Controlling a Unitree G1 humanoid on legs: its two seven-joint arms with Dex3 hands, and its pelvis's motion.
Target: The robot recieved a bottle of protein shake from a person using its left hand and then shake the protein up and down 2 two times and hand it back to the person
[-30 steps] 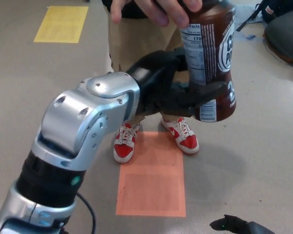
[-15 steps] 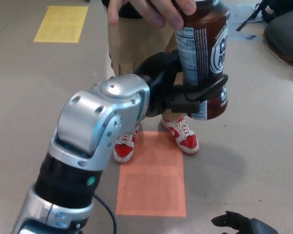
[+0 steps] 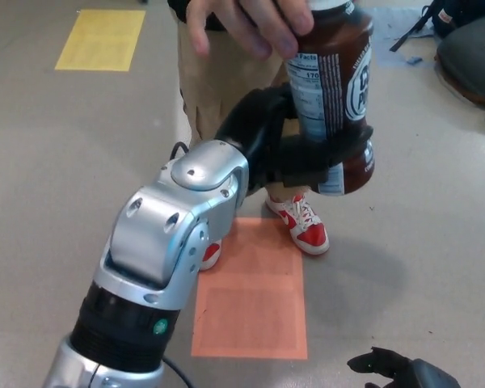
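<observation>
Brown plastic protein shake bottle (image 3: 335, 97) with white nutrition label and white cap stands upright at upper centre, long axis near vertical, tilted slightly. Person's hand (image 3: 255, 23) grips it at the top around the cap and shoulder. The robot's black left hand (image 3: 295, 149) on the silver forearm comes in from the lower left and sits at the bottle's lower half: one thick black finger (image 3: 339, 149) wraps across the front of the bottle over the lower part of the label, thumb side on the near-left of the bottle. Fingers look curled around the body and touching it, so closed on the bottle, though the person also has hold, so both are carrying it.

Key relation: bottle axis runs up-down, fingers wrap across it horizontally, a crosswise grip low on the body. Person's grip is directly above the left hand on the same axis, near but apart. Judgement: handover is mid-transfer; the person must let go upward before the shaking can begin. The low grip leaves most of the bottle above the fingers, so it could tip once released.

Black right hand (image 3: 396, 372) is low at the bottom right edge, well apart from the bottle, only partly visible; some fingers can be made out. The left hand is clearly the nearer one.

Floor: beige, with an orange rectangular floor mat (image 3: 250, 299) below; person's red and white sneakers (image 3: 303, 222) by its top edge.
</observation>
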